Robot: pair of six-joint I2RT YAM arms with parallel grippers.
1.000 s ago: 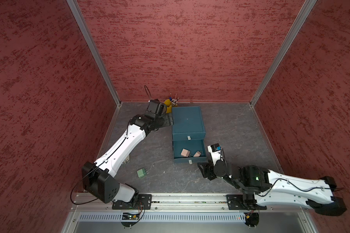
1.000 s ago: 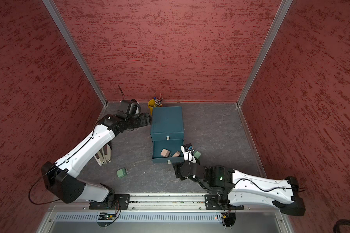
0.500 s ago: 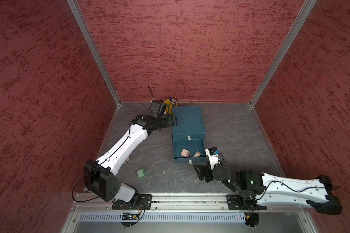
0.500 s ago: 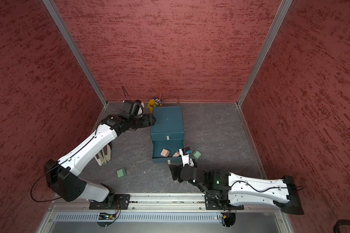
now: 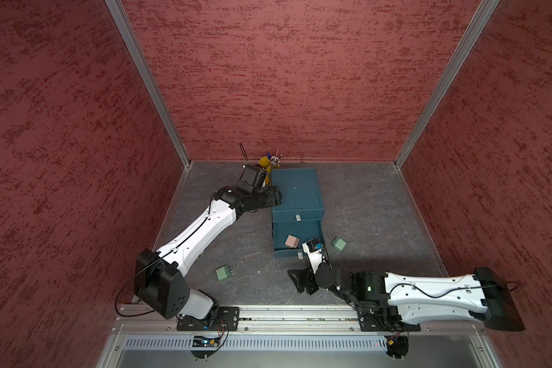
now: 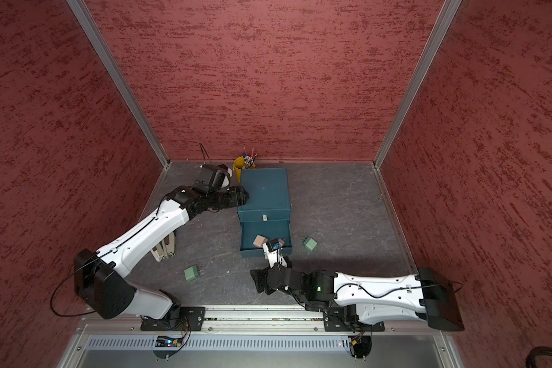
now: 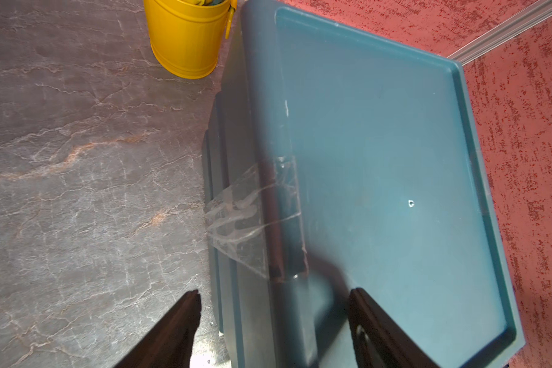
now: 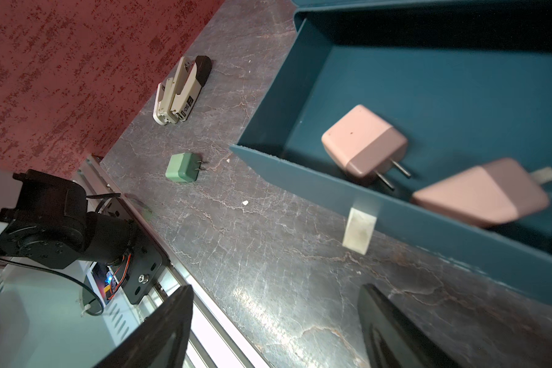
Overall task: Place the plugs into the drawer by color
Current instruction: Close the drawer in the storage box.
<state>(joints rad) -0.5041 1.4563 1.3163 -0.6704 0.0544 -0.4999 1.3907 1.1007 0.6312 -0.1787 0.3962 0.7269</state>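
Red textured walls close in a dark marbled desk. Nearest its front edge, the right gripper hangs released, jaws wide with nothing between them, just before the pull tab of the open bottom drawer. Toward the front left corner a green plug lies on its side, prongs level with the desk. It looks light, stiff and smooth-skinned, so a pinch across two flat opposite faces of the body, clear of the prongs and rounded corners, seems safest against slipping. Two pink plugs lie inside the open drawer, and a second green plug sits on the desk just right of it. Farther back the left gripper straddles the left top edge of the chest, jaws apart and not seen to clamp it. The yellow pen cup stands at the back edge.
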